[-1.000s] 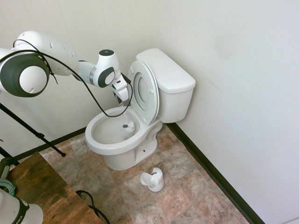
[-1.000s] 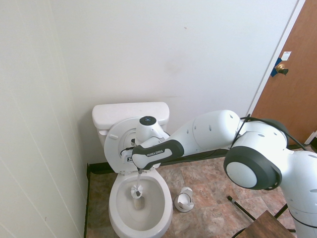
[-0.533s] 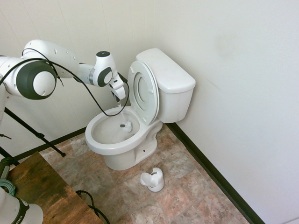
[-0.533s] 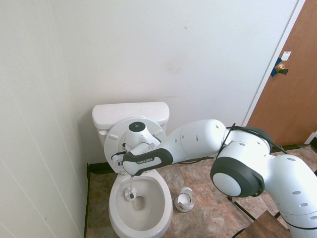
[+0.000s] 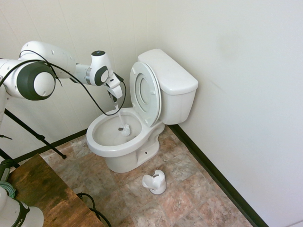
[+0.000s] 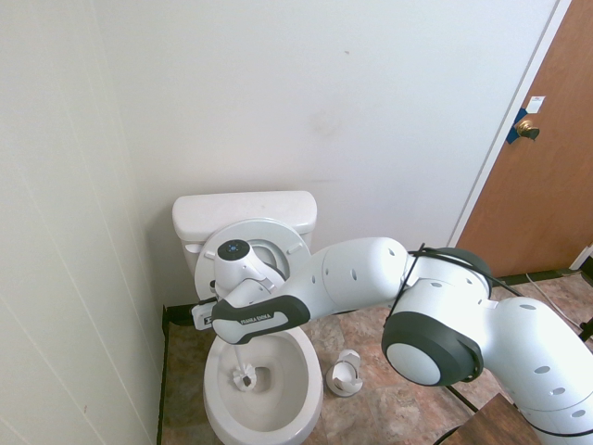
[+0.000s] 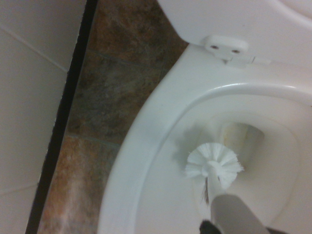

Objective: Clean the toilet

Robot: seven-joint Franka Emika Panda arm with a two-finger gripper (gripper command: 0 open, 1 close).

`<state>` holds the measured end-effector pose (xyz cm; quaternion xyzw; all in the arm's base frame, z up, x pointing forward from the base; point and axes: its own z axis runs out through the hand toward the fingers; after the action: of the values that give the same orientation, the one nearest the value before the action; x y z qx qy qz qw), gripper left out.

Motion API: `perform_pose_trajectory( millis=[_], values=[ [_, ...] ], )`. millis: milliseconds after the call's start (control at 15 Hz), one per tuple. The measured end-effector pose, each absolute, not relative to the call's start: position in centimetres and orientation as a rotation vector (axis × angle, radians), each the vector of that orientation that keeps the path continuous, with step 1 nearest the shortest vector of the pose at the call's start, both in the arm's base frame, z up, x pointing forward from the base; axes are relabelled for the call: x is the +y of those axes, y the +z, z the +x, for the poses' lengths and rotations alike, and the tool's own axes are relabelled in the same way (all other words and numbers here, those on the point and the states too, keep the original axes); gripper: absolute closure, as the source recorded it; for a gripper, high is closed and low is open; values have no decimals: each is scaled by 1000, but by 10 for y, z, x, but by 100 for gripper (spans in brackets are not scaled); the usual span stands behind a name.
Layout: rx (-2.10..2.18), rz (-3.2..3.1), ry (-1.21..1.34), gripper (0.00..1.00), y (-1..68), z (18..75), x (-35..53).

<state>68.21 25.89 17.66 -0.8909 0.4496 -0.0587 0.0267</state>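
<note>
the toilet [image 5: 128,137] stands against the back wall, a little left of centre in the first exterior view, with its seat and lid [image 5: 146,92] tipped up against the tank [image 5: 173,75]. the claw [image 5: 114,98] hangs over the bowl at the side nearest the panelled wall, pointing straight down and clamped tight on the handle of a white brush [image 5: 124,129]. a second ago the claw sat closer to the raised seat, and it has since slid away from it toward the wall side of the bowl and dropped a little. the brush head went with it, a little way toward the wall side of the bowl. in the wrist view the bristles [image 7: 213,165] sit just beside the drain opening. the small white brush holder [image 5: 155,181] is on the tile floor in front of the toilet, where it was before.
</note>
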Motion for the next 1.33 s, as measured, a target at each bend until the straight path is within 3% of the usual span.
perform_pose_trajectory(
  millis=[600, 1333],
  values=[
    [1304, -2861, -40, 100, 144, 611, 278],
    [1291, -2867, 102, 100, 149, 540, 219]
  ],
)
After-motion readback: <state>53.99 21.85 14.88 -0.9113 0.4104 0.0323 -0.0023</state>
